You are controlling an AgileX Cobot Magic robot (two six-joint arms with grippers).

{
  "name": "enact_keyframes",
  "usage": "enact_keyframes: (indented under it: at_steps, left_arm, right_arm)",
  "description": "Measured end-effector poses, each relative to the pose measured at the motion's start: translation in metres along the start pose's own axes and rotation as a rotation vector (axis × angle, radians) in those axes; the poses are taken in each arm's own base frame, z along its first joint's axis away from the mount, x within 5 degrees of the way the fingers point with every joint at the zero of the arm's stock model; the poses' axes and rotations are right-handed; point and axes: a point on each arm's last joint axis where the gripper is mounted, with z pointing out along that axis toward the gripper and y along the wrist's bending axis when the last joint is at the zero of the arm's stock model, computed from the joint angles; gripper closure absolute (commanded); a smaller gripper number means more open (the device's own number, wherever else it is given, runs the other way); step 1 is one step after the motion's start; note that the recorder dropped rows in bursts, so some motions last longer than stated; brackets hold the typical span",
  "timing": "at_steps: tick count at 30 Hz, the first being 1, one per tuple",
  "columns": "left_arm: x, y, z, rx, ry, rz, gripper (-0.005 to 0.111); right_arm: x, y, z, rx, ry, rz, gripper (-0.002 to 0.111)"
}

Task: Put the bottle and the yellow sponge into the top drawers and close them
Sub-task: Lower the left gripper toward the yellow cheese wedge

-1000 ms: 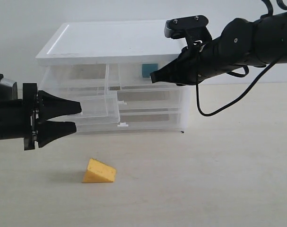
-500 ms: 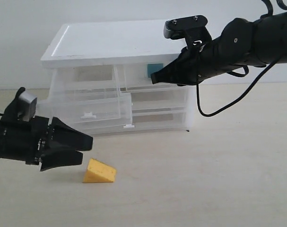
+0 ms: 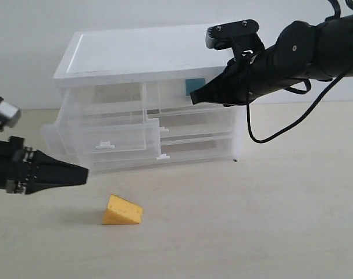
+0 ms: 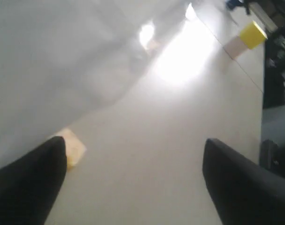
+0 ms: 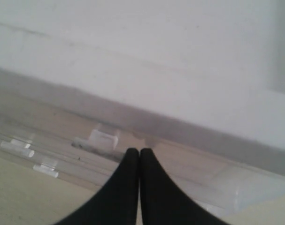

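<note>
Left claw (image 3: 81, 172): we see its two fingers (image 4: 34, 180) far apart, so it is open and holds nothing. It sits well above the table (image 3: 263, 221).
Sponge (image 3: 122, 211): it lies on the table near the left claw, not touching it.
Right claw (image 3: 195, 97): its fingers are pressed together, closed, with nothing between them. Its tip is at the front of the right drawer (image 3: 167, 96), just beside a small handle (image 5: 103, 137). We cannot tell if it touches.
Bottle (image 3: 193, 86): we see a blue bit through the right drawer, just above the claw tip.
Left drawer (image 3: 106, 125): it is pulled out.
Cabinet (image 3: 141, 52): white, behind the sponge.
</note>
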Motion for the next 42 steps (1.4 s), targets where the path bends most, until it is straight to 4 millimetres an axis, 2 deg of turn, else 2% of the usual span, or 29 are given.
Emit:
enact_keyframes:
  at_steps: [3, 7, 15, 25, 28, 32, 37, 42]
  left_arm:
    - [-0.004, 0.008, -0.023, -0.062, -0.068, -0.023, 0.033]
    - [-0.010, 0.003, -0.033, -0.054, -0.114, -0.005, 0.033]
    - [-0.010, -0.013, -0.033, -0.033, -0.098, -0.013, 0.033]
    - [0.026, -0.037, -0.019, 0.025, -0.035, -0.082, 0.033]
    - [0.035, -0.050, -0.005, 0.054, 0.020, 0.033, 0.033]
    - [0.044, -0.058, 0.008, 0.011, 0.091, 0.295, 0.033]
    - [0.047, -0.046, 0.009, -0.183, 0.185, 0.526, 0.033]
    - [0.049, -0.035, 0.008, -0.266, 0.276, 0.763, 0.033]
  right_arm:
    - [0.000, 0.000, 0.000, 0.000, 0.000, -0.002, 0.108]
    - [0.000, 0.001, 0.000, -0.001, -0.004, -0.015, 0.108]
    - [0.000, 0.001, 0.001, -0.006, -0.006, 0.002, 0.108]
    - [0.000, 0.001, 0.001, -0.009, 0.002, 0.002, 0.108]
    - [0.001, 0.002, 0.001, -0.011, 0.006, 0.004, 0.108]
    - [0.001, 0.002, 0.001, -0.012, 0.010, 0.004, 0.108]
    - [0.001, 0.002, 0.001, -0.013, 0.013, 0.000, 0.108]
    - [0.002, 0.002, 0.001, -0.014, 0.015, -0.010, 0.108]
